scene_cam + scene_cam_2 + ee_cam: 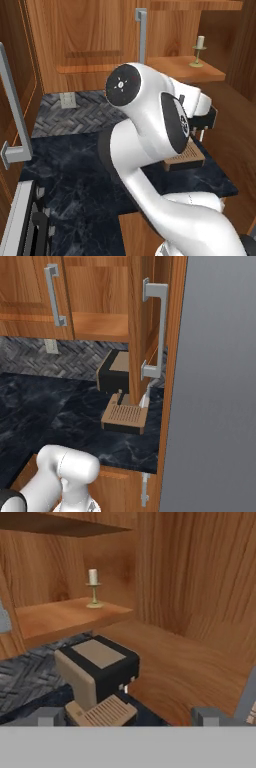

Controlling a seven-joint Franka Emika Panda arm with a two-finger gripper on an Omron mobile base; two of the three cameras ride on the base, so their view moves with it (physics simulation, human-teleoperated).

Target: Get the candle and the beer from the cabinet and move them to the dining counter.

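Claw (127, 716) jaws spread wide, empty, well short of candle (93, 588). Candle upright on inner shelf of open cabinet (65, 619). Below shelf: black-and-tan appliance (97, 667) on dark marble counter (85, 160), between claw and shelf.
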